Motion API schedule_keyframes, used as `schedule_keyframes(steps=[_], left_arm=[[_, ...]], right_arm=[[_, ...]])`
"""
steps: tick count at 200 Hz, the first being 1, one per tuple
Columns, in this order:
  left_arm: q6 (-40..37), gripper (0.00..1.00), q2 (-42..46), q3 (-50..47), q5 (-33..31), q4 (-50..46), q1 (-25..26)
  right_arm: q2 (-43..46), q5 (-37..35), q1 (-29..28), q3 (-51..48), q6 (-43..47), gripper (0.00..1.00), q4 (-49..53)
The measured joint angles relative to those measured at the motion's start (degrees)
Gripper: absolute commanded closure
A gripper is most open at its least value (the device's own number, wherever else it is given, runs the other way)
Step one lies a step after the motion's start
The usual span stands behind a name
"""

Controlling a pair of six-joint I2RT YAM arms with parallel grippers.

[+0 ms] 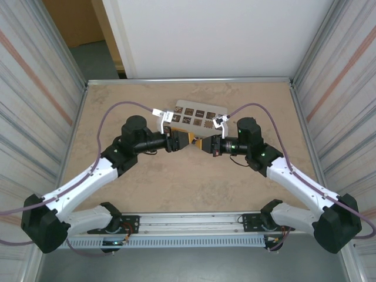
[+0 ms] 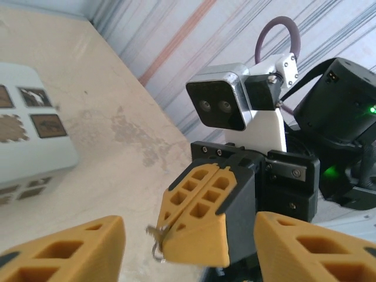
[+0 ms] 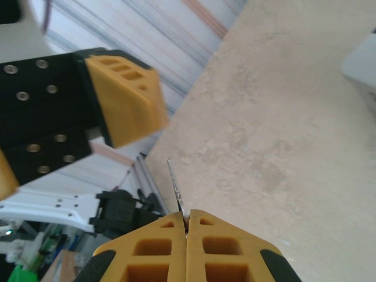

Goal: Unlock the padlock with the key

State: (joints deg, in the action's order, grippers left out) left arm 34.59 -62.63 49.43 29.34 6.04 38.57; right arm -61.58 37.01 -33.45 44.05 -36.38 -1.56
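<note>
1. Well, the key [image 3: 175, 188] is a thin bit of metal. It sticks out from the tips of the right claw [image 3: 187, 216] and points away from that claw.
2. The right claw is squeezed tight on the key. Its two yellow fingers [image 3: 147, 252] press side by side, and the key is pinched in the crack between them.
3. From the left wrist, a small shiny bit of the key pokes out at the very tip of the right claw.
4. The left claw [image 2: 189, 226] is spread wide apart. One of its fingers is low on the left and the other is low on the right. The right claw sits in front of the gap between them, with its tip pointing toward that gap.
5. From the right wrist, one of the left claw's yellow fingers is up and to the left of the key. It is near the key but not touching it.
6. From above, the two claws meet tip to tip over the middle of the table [image 1: 176, 188].
7. A pale box [image 1: 197, 114] with brown squares lies on the table just behind both claws, on their far side. From the left wrist it is off to the left of the left claw.
</note>
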Motion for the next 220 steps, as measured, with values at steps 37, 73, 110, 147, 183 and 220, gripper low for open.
schedule_keyframes(steps=[37, 73, 110, 147, 183, 220], left_arm=[[-2.93, 0.19, 3.61, -1.18, -8.07, -5.25, -0.11], [-4.22, 0.09, 3.93, -6.75, -16.48, -7.56, -0.28], [-4.17, 0.08, -0.13, -11.19, -20.06, -7.82, -0.37], [-4.2, 0.08, -6.4, -11.41, -20.22, -5.81, -0.66], [-4.22, 0.08, -11.78, -10.99, -20.24, -4.13, -0.74], [-4.22, 0.08, -17.42, -8.39, -19.98, -1.75, -0.74]], right_arm=[[-2.36, -1.53, 3.96, 0.33, 3.67, 1.0, 2.75], [-9.79, -1.03, 8.33, 0.46, 5.4, 1.0, 2.12], [-18.88, 0.68, 13.4, 0.76, 4.85, 1.0, -2.34], [-26.16, 1.86, 15.82, 4.76, 3.98, 1.0, -4.68], [-31.71, 2.51, 17.07, 8.57, 3.87, 1.0, -6.12], [-36.26, 2.93, 17.53, 10.91, 3.89, 1.0, -6.1]])
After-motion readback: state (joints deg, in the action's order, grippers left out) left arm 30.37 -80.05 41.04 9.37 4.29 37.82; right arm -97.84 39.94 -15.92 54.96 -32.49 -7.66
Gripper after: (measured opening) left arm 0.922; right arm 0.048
